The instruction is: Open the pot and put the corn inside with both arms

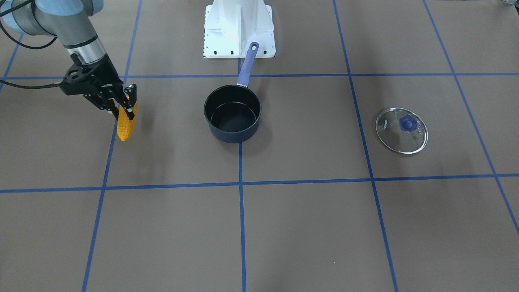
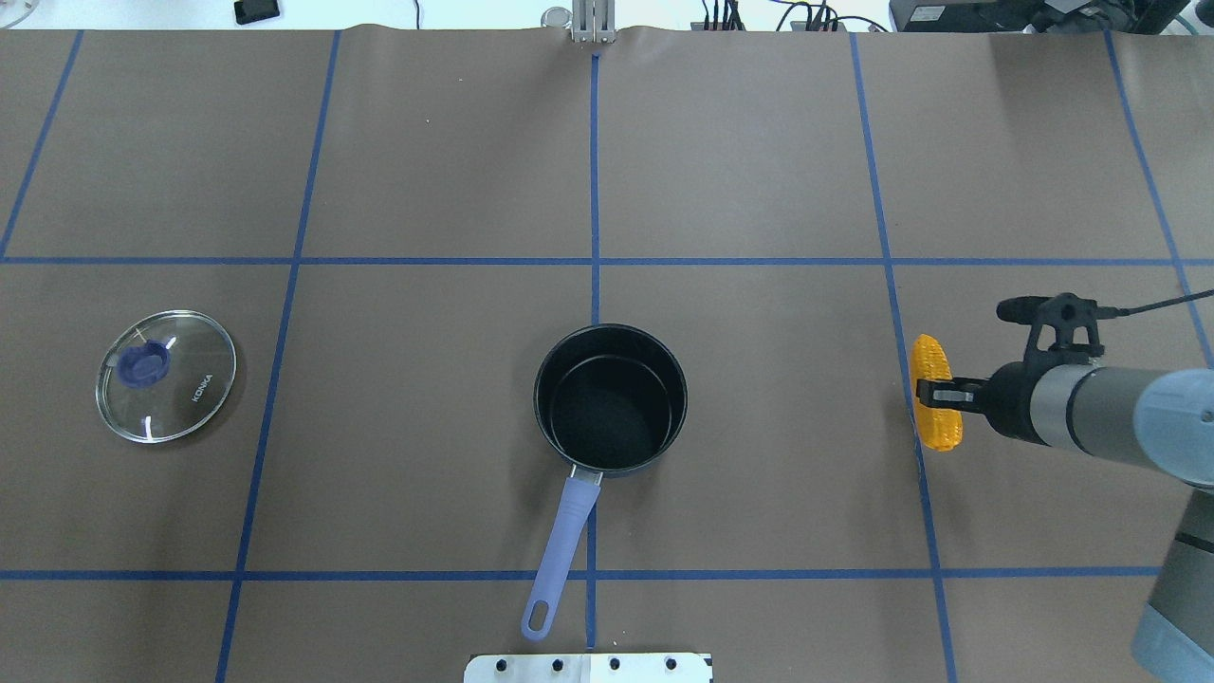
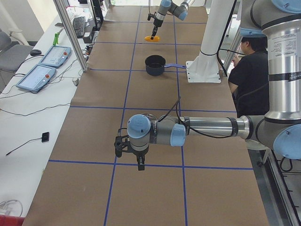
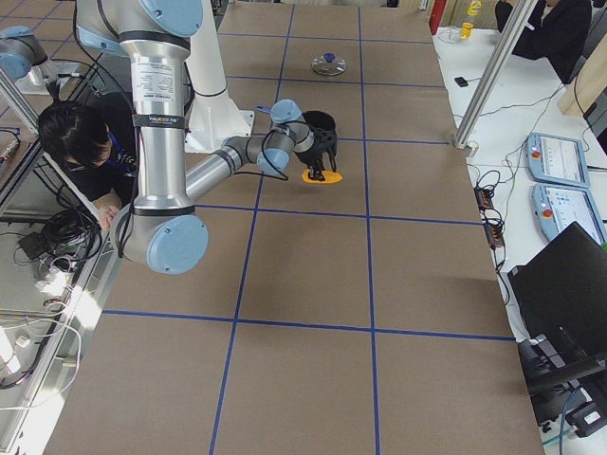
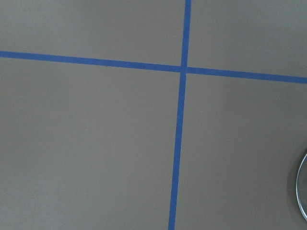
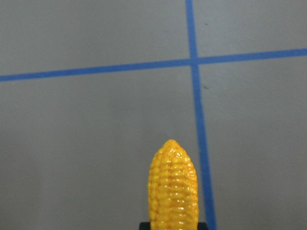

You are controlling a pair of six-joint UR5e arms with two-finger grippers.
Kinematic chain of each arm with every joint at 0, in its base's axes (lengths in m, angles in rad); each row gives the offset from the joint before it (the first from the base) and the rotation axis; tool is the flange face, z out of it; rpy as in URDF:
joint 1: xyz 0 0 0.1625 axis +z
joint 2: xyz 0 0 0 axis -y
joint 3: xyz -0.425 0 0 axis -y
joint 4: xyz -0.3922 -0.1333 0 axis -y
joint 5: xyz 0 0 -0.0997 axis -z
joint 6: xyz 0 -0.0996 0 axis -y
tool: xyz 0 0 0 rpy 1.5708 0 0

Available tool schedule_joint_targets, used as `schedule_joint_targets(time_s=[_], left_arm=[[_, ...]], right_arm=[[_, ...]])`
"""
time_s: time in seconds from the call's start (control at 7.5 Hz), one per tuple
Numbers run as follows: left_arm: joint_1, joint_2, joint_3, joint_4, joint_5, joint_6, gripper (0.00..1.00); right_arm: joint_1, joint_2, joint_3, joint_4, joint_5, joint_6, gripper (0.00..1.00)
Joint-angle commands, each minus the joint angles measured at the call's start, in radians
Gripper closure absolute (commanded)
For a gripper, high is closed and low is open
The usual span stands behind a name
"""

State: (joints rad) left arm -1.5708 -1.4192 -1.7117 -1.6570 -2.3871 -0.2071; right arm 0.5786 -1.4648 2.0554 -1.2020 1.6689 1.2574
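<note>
Bench (image 1: 308, 227): brown sheet with a blue tape (image 1: 241, 227) grid.

Left arm (image 3: 211, 127) is stretched low across the bench, left hand (image 3: 140, 162) pointing down over a tape line. The hand only shows from the side camera, so can't tell if it's released or clenched. Its wrist camera sees a tape crossing and a sliver of lid rim at the frame's right edge.

Right arm (image 1: 61, 24) is reaching out, right hand (image 1: 125, 106) clenched across the corn (image 1: 125, 129) at about mid-length. The corn's pointed tip sticks out past the fingers, just beside a tape line. The corn is held clear above the bench.

White mount (image 1: 238, 28) sits on the robot side of the bench. An operator (image 3: 249, 61) sits behind it.

Pot (image 1: 235, 134) is off to the right hand's left, well apart. It's upright and uncovered, black inside showing. Its handle (image 1: 247, 65) points back at the mount. Between that hand and the pot: brown bench and one tape line.

Lid (image 1: 401, 130) lies flat, knob up, further left past the pot, so the pot sits between the right hand and the lid. Lid and pot are well apart.
</note>
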Motion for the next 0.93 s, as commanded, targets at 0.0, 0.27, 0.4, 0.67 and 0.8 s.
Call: schedule_joint_targets(time_s=[0.0, 0.27, 0.4, 0.67, 0.8], left_arm=[[0.002, 0.009, -0.005, -0.003, 0.002, -0.018, 0.02], [0.002, 0.009, -0.005, -0.004, 0.0, -0.017, 0.02], [0.003, 0.009, -0.005, -0.004, 0.0, -0.017, 0.02], [0.003, 0.009, -0.002, -0.006, 0.0, -0.017, 0.02], [0.003, 0.009, -0.002, -0.006, 0.0, -0.017, 0.02]], right_arm=[[-0.012, 0.342, -0.044, -0.352, 0.005, 0.048, 1.0], [-0.107, 0.498, -0.151, -0.381, -0.061, 0.141, 1.0], [-0.156, 0.509, -0.19, -0.37, -0.11, 0.157, 0.91], [-0.238, 0.515, -0.224, -0.334, -0.197, 0.212, 0.09], [-0.25, 0.526, -0.221, -0.332, -0.231, 0.224, 0.0]])
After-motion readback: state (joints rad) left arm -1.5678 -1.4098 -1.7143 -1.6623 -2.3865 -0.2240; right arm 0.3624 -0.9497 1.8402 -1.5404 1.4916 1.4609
